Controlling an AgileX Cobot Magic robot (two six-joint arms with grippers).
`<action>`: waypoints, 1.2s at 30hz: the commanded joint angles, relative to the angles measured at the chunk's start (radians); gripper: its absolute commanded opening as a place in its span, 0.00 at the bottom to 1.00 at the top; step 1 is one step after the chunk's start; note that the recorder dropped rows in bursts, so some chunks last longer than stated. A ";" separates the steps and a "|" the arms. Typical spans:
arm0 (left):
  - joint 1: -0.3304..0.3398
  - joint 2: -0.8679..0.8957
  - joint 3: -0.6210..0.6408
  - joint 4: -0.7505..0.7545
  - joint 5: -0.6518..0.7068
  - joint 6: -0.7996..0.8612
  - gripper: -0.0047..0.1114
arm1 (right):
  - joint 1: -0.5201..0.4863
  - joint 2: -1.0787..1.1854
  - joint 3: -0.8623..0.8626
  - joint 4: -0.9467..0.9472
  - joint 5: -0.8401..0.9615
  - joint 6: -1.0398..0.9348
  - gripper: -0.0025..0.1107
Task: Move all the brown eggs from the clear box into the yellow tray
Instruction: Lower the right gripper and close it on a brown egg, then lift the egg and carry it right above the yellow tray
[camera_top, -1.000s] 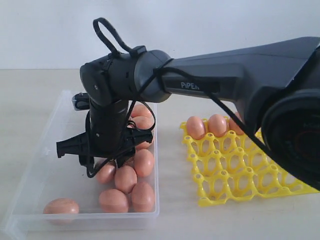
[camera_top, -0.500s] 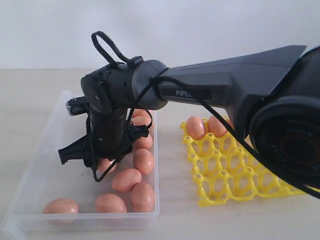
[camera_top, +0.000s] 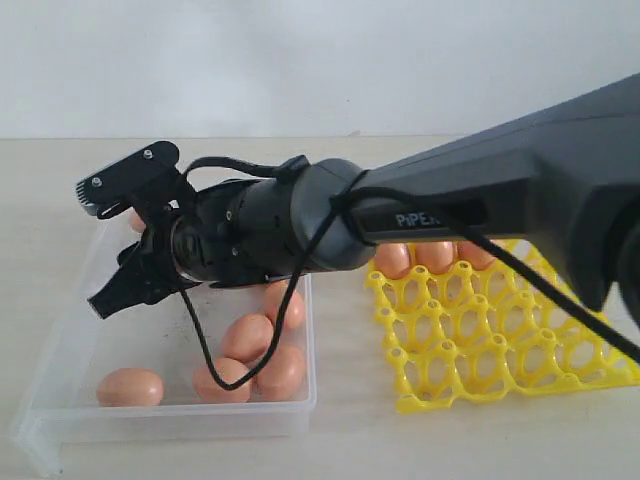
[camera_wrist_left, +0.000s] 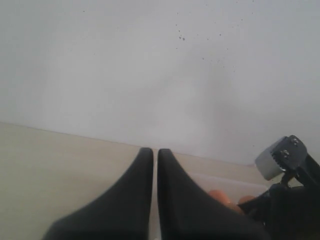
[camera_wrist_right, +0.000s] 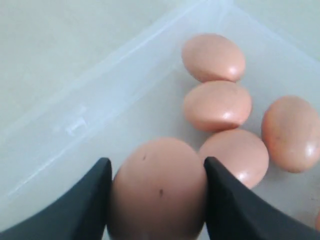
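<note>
Right gripper (camera_top: 125, 237): jaws clamped on one brown egg (camera_wrist_right: 157, 190) — wrist turned sideways over the left side of the clear box (camera_top: 60, 345).
Left gripper (camera_wrist_left: 155, 160): fingers pressed together with nothing between them, above bare tabletop (camera_wrist_left: 50, 170).
Box contents: five loose eggs (camera_top: 247, 337) show in the exterior view, four bunched by the right wall and one apart at the near left.
Yellow tray (camera_top: 480, 345): just right of the box — three seated eggs (camera_top: 392, 258) in its back row, partly hidden by the arm (camera_top: 500, 180).
</note>
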 joint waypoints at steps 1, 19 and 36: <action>0.001 -0.003 -0.003 -0.011 -0.016 -0.007 0.07 | -0.008 -0.052 0.090 -0.359 -0.014 0.310 0.02; 0.001 -0.003 -0.003 -0.011 -0.016 -0.007 0.07 | 0.074 -0.340 0.406 -0.617 0.214 -0.132 0.02; 0.001 -0.003 -0.003 -0.011 -0.016 -0.007 0.07 | 0.065 -0.630 0.721 -0.617 1.074 0.463 0.02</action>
